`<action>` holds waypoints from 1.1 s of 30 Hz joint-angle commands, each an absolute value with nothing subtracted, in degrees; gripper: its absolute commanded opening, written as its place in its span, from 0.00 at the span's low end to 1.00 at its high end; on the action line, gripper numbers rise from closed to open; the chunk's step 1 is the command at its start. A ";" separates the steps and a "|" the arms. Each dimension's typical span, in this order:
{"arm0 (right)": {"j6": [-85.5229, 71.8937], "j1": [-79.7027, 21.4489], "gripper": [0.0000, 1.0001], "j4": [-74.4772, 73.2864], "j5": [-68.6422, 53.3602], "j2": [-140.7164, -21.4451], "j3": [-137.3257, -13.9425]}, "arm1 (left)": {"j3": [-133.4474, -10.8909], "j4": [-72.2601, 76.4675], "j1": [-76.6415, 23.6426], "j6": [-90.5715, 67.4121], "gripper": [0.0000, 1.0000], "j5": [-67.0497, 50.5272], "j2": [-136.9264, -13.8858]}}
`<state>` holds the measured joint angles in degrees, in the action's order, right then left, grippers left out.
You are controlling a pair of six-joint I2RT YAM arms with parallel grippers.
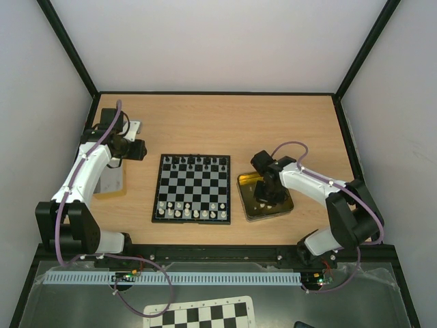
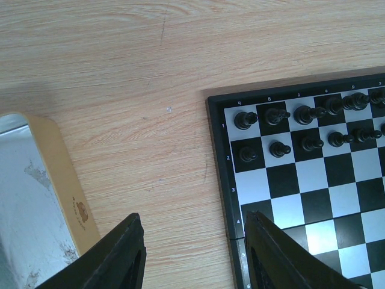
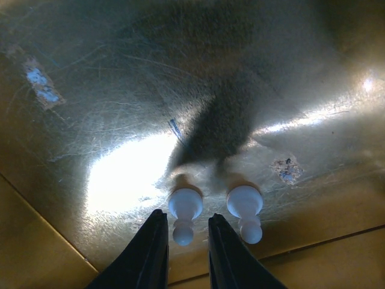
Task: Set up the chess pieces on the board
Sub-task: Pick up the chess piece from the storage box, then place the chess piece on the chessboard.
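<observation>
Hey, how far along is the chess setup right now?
Done: black pieces line the board's far rows; white pieces mostly fill the near ones. In hand: right gripper straddles one white pawn in the gold tin. Remaining: that and the second pawn beside it.

You've got one board (image 1: 194,188). Two tins: a gold one (image 1: 249,212) on the right, another (image 1: 113,183) on the left. Two cream-white pawns (image 3: 185,205) in the gold tin. At least eleven black pieces (image 2: 275,115) on the board; the frame cuts off the rest. The white pieces (image 1: 179,207) on the board are too small to count.
</observation>
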<state>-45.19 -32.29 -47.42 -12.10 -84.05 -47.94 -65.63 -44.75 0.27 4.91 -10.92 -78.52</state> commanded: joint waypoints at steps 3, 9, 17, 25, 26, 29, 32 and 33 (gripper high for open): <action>-44.56 -32.17 0.11 -47.29 -12.25 -83.01 -46.61 | -66.38 -46.14 0.09 5.19 0.47 -10.89 -77.19; -44.65 -32.17 0.02 -47.32 -12.22 -83.14 -48.17 | -65.77 -45.97 0.09 5.19 0.47 -11.28 -76.93; -44.41 -33.34 0.02 -57.72 -7.35 -82.63 -62.17 | -65.13 -45.40 0.09 5.19 0.47 -11.75 -76.50; -48.73 -45.15 0.02 -66.97 -6.90 -91.69 -84.86 | -65.39 -44.76 0.04 5.08 0.47 -12.22 -76.76; -49.06 -46.68 0.02 -67.29 -7.27 -93.33 -87.27 | -65.43 -44.74 0.08 5.03 0.47 -12.29 -76.73; -49.60 -51.00 0.02 -67.71 -7.44 -98.53 -93.42 | -65.57 -44.61 0.08 5.05 0.47 -12.49 -76.71; -49.27 -54.39 0.02 -68.08 -7.73 -103.80 -97.40 | -65.65 -44.48 0.09 4.93 0.47 -12.92 -76.51; -49.04 -55.29 0.02 -68.25 -7.92 -105.47 -98.53 | -65.65 -44.47 0.09 4.92 0.47 -12.99 -76.40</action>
<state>-48.27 -51.94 -63.64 -8.32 -100.20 -94.06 -65.60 -44.49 0.27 4.91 -11.90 -77.65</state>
